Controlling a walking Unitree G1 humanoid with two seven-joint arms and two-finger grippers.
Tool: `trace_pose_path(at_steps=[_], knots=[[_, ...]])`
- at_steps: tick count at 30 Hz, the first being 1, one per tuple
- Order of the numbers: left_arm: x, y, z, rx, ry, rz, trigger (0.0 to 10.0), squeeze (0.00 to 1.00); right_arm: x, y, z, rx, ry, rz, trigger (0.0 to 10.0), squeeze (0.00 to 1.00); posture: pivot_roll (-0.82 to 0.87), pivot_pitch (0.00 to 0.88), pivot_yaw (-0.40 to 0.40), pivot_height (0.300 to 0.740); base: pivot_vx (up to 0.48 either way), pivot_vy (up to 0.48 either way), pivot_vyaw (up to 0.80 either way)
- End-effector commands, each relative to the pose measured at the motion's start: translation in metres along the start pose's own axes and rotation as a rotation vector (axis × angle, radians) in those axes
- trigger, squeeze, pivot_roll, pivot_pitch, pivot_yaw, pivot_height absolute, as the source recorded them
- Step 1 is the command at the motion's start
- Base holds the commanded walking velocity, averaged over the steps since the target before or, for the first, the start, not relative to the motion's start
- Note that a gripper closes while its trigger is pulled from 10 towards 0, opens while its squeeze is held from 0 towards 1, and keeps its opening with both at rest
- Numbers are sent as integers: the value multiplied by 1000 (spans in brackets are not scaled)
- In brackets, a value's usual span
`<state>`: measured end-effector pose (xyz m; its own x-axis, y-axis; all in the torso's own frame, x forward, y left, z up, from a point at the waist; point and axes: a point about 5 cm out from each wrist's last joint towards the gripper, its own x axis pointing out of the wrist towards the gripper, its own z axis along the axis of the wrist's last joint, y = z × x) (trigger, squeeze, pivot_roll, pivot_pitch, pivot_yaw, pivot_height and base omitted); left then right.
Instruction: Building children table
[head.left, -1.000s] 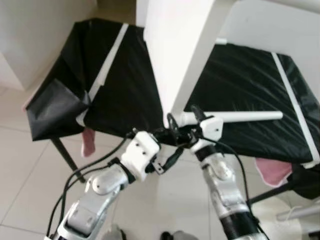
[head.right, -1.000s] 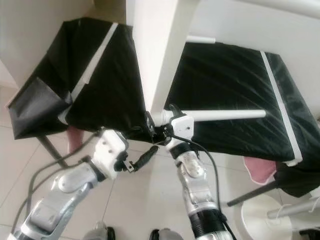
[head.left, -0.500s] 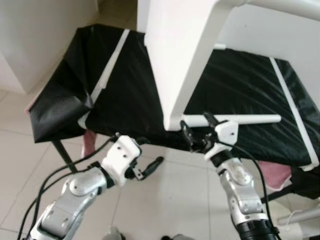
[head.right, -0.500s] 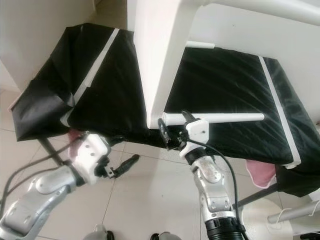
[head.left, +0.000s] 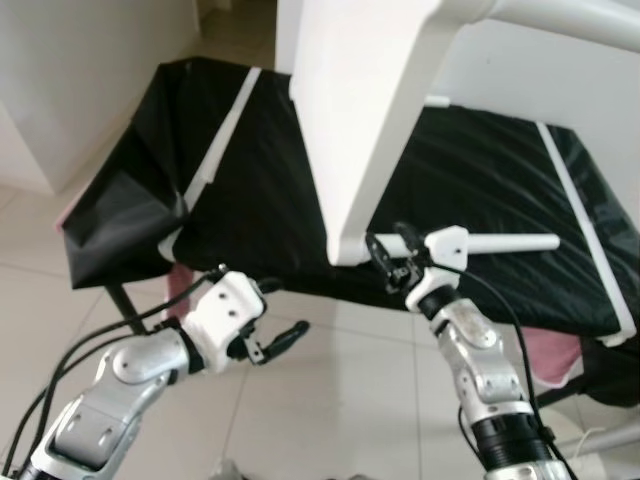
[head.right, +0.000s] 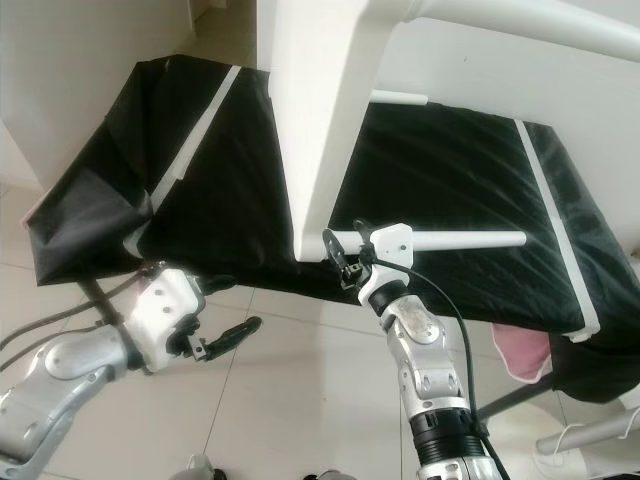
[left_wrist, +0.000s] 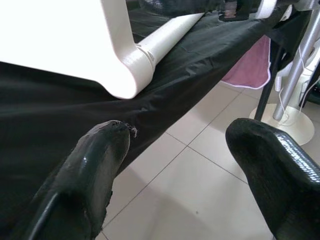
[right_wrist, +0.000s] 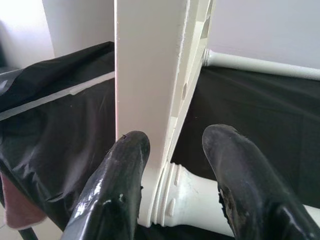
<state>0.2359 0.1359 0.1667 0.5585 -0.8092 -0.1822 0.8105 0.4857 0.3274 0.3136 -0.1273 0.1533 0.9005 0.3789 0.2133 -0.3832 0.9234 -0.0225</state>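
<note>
**Right gripper at table leg joint, left gripper free**

Grippers first: right gripper sits at the near corner of the white table top, fingers open above the white leg where it meets the corner; the leg is not between them. Leg lies flat, running right from that corner across the black cover. Table top stands tilted on its edge on the cover, in the middle. Left gripper is low on the left over the tiled floor, near the cover's front edge, fingers apart, holding nothing. Pink cloth hangs under the cover's right edge. A white stand base sits on the floor further right.
</note>
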Motion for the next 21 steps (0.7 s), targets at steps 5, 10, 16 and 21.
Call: trace_pose_path(at_steps=[5,10,16,21], knots=[[-4,3,-3,2,16,10,10000,0,7,1,-9,17,45,-2,10000,0,158,41,-116,740,0,0,0],[-6,4,-4,4,23,10,10000,0,15,6,-17,9,83,7,10000,0,165,40,-119,740,0,0,0],[-9,1,-6,-14,41,-10,10000,0,35,20,-21,83,90,32,10000,0,183,31,-124,740,0,0,0],[-11,0,-7,-16,58,-38,10000,0,54,33,-14,127,71,62,10000,0,193,23,-123,740,0,0,0]])
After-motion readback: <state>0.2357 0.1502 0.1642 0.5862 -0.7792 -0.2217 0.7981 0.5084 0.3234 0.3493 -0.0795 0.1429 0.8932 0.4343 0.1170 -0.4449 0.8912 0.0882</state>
